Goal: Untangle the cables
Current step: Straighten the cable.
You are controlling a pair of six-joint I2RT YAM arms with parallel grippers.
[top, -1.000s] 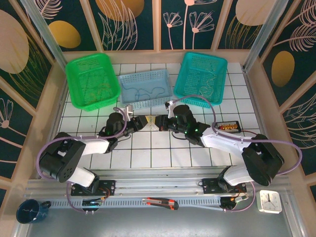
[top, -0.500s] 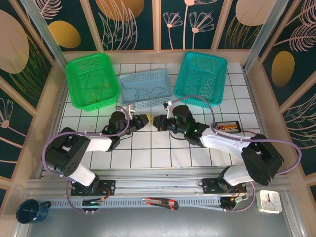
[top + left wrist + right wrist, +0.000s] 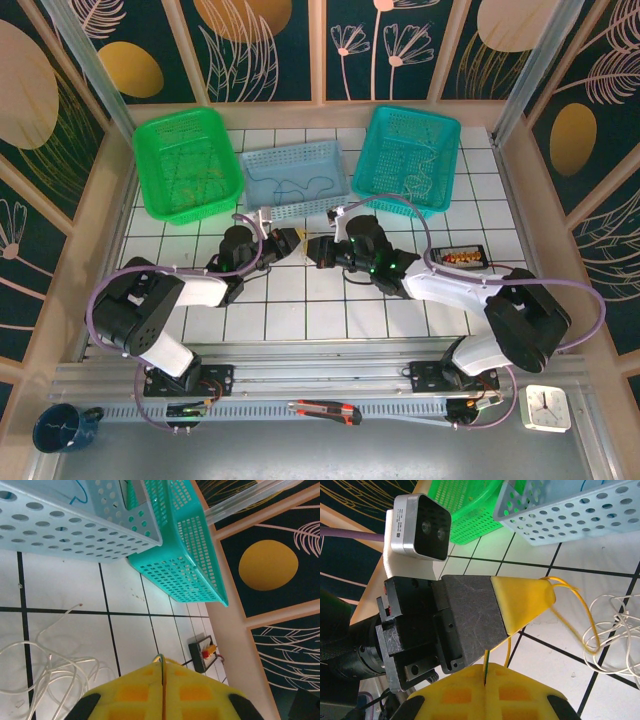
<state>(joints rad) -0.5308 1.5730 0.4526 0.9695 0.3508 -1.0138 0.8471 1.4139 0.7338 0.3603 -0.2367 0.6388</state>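
A white tiled table (image 3: 330,310) stands inside walls of dark panels painted with leaves and golden discs. Along its far edge sit three baskets: a green one (image 3: 185,160) toward the left corner, a pale blue one (image 3: 295,178) in the middle and a teal one (image 3: 408,158) toward the right. A small black box (image 3: 458,257) lies near the right edge. On the grey ledge at the near edge are a mug (image 3: 60,427) at the left corner, a cutter (image 3: 325,410) in the middle and a clock (image 3: 546,407) at the right corner.

Both arms reach low and inward, and their tips nearly meet at mid-table, just in front of the blue basket. The left gripper (image 3: 288,242) has its yellow pads pressed together on the yellow cable (image 3: 585,625), which arcs out from its tip. The right gripper (image 3: 318,250) is likewise clamped tight, and a thin dark cable (image 3: 485,660) runs into the seam of its pads, with a yellow strand just beside it. The white cable (image 3: 50,672) lies in loose loops on the tiles under the two tips, near the blue basket's front edge.
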